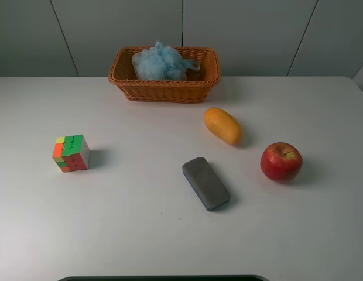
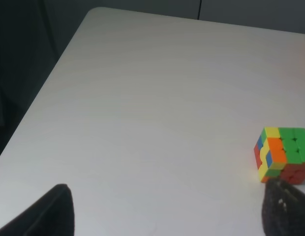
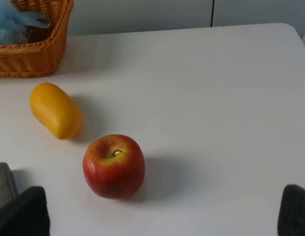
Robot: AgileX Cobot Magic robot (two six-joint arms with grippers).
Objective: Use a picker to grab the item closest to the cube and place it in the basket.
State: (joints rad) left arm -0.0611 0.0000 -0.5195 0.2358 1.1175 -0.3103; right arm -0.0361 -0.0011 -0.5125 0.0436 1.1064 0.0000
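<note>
A multicoloured cube [image 1: 71, 153] sits on the left of the white table; it also shows in the left wrist view [image 2: 283, 153]. A grey eraser block [image 1: 205, 182] lies right of it near the middle, and its edge shows in the right wrist view [image 3: 2, 182]. A wicker basket [image 1: 164, 88] stands at the back, holding a blue bath puff [image 1: 161, 61]. My left gripper [image 2: 165, 216] is open and empty, short of the cube. My right gripper [image 3: 160, 216] is open and empty, near the apple. Neither gripper shows in the exterior high view.
A yellow mango [image 1: 223, 125] lies right of centre, in front of the basket, and shows in the right wrist view [image 3: 56, 110]. A red apple [image 1: 281, 161] sits further right, also in the right wrist view [image 3: 113, 165]. The table's left edge [image 2: 39, 103] drops off beyond the cube.
</note>
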